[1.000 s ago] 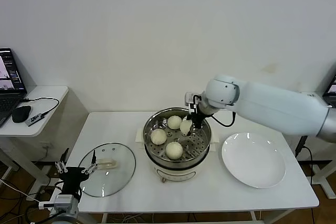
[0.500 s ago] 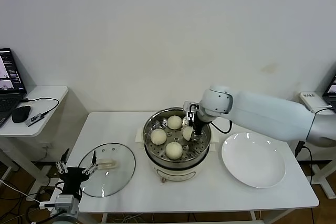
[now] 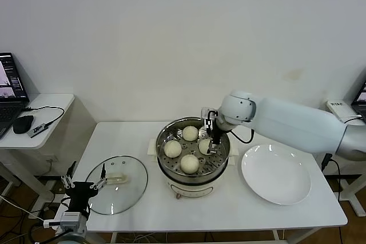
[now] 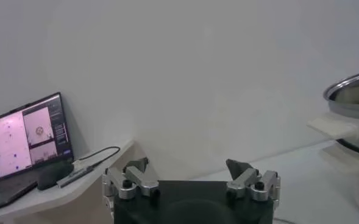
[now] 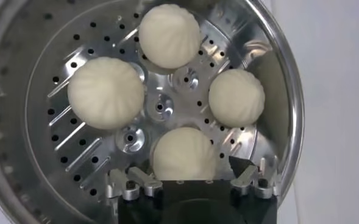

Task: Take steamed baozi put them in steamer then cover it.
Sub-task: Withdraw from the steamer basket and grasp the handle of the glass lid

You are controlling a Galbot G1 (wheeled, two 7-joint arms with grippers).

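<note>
The steel steamer [image 3: 162, 138] stands on its cream-white pot base mid-table. Four cream-white baozi lie on its perforated bottom [image 5: 94, 159]: one far [image 3: 190, 133], one left [image 3: 172, 148], one near [image 3: 189, 163], one right [image 3: 205, 146]. My right gripper [image 3: 213, 139] hangs open just above the right bun [image 5: 184, 155]. Its fingers [image 5: 132, 180] stand on either side of the bun, clear of it. The glass cover [image 3: 116, 184] with its cream handle lies flat on the table to the left. My left gripper [image 3: 84, 186] is open and empty, parked by the cover's near-left edge.
A bare white plate [image 3: 276, 174] lies right of the steamer. A side table at far left holds a laptop [image 4: 24, 131], a mouse [image 3: 23, 124] and a cable. The steamer's rim [image 4: 350, 90] shows at the edge of the left wrist view.
My right gripper came down into the steamer with the fourth bun and opened. That bun now rests on the steamer bottom. The left arm has not moved.
</note>
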